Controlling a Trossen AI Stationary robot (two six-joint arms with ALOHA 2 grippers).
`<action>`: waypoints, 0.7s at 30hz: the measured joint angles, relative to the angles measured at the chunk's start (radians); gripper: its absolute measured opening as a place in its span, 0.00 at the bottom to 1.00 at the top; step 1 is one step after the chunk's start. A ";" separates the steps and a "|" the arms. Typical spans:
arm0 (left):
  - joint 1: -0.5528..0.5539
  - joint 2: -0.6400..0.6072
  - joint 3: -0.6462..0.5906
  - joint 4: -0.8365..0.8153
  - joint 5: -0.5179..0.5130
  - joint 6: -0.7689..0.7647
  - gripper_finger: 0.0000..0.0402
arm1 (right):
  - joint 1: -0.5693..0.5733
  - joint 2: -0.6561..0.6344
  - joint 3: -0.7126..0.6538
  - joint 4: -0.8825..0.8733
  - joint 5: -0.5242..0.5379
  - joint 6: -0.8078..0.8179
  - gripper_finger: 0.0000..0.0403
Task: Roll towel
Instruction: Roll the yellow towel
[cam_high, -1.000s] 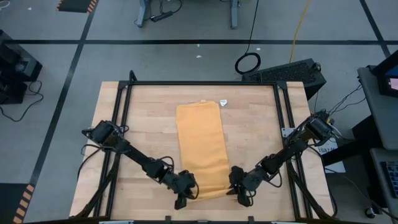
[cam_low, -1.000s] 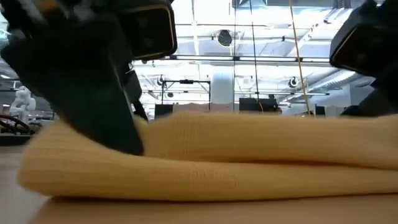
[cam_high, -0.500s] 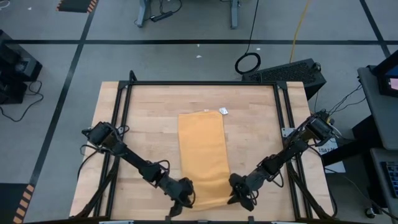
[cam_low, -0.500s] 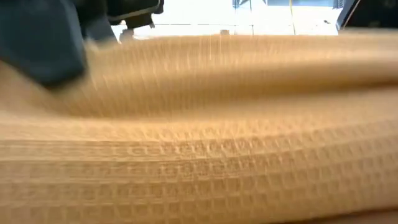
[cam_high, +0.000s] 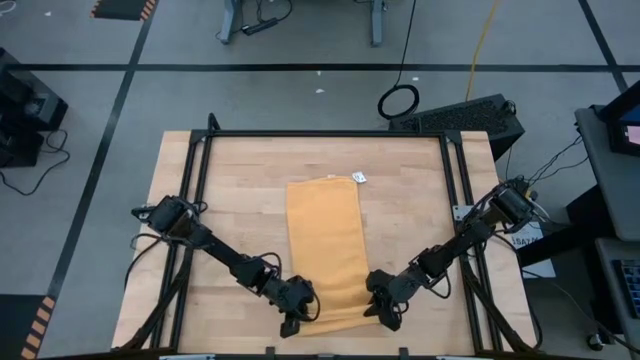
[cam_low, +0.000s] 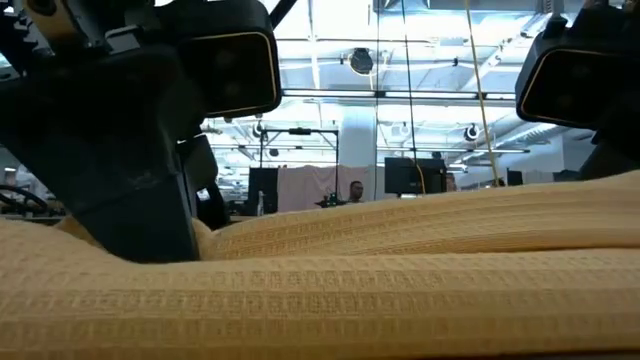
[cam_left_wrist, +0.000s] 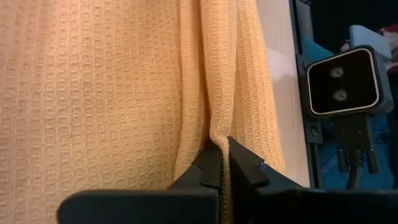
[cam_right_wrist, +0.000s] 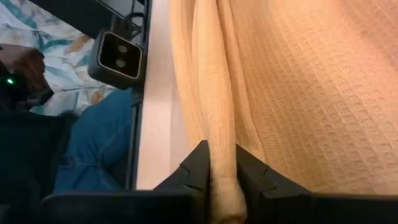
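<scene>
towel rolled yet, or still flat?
Mostly flat. The towel lies spread lengthwise on the table; only its near edge is bunched, pinched by the left gripper and right gripper.

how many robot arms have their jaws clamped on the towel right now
2. The left gripper pinches the towel at its near left corner; the right gripper pinches a rolled fold at the near right corner.
</scene>
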 joint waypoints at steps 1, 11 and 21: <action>0.000 0.000 0.000 -0.001 0.001 -0.001 0.02 | 0.001 0.000 0.000 -0.002 0.001 -0.011 0.10; -0.001 0.000 0.000 -0.010 0.006 -0.075 0.02 | 0.018 0.000 -0.002 -0.038 0.012 -0.257 0.37; 0.000 0.000 0.000 -0.013 0.006 -0.079 0.02 | 0.063 -0.216 -0.003 -0.375 0.176 -0.329 0.68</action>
